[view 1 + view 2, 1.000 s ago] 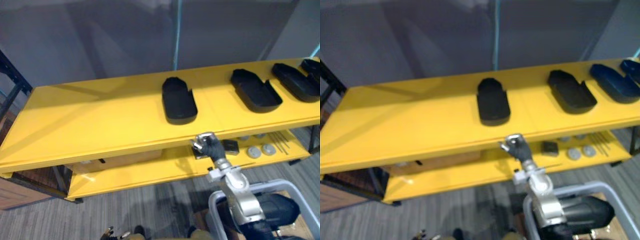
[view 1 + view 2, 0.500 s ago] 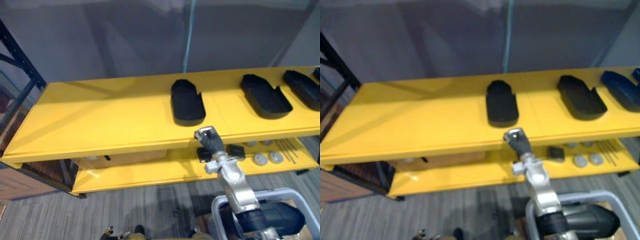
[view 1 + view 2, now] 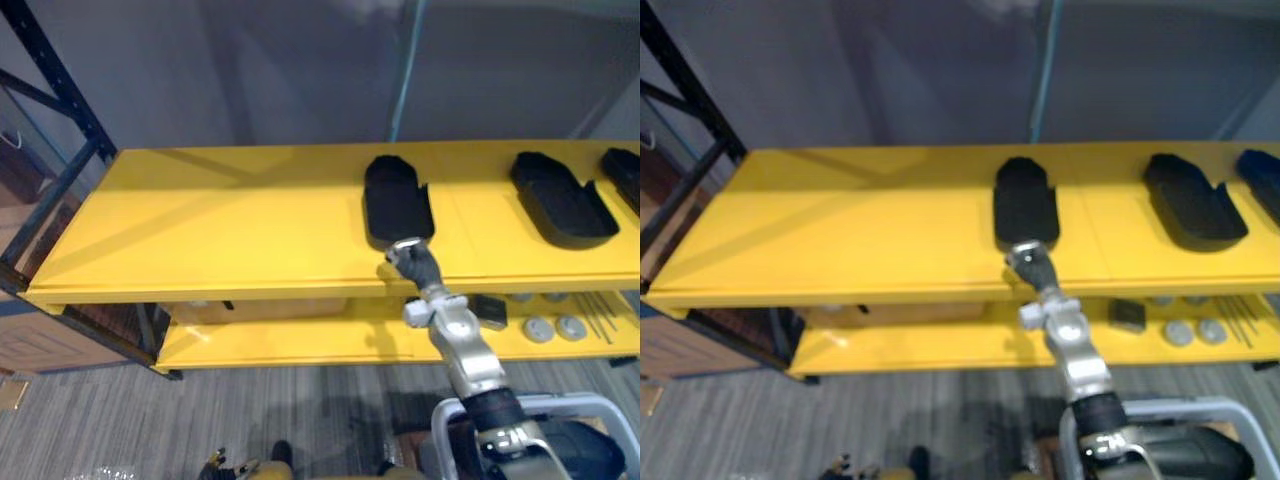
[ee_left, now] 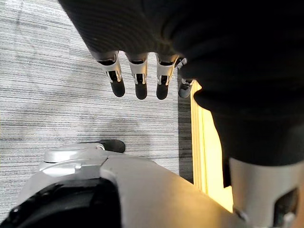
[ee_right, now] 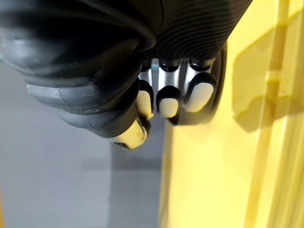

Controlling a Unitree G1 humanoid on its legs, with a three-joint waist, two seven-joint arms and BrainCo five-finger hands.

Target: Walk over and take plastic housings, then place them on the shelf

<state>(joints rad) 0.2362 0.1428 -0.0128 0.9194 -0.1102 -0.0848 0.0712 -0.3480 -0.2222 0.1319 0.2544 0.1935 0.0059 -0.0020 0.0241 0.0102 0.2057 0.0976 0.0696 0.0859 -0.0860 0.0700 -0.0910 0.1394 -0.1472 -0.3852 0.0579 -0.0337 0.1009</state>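
Black plastic housing (image 3: 397,205), a long shallow shell, is lying flat on the wide yellow top board (image 3: 220,230) of the shelf, well apart from two similar black shells (image 3: 560,205) lying further right. The right hand (image 3: 415,262) is hovering just at its near end, fingers curling inward and gripping nothing. The left hand (image 4: 138,78) is hanging over the floor, fingers straight. Placing is looking nearly finished here; next, the right hand is needing to push the housing further back onto the shelf.
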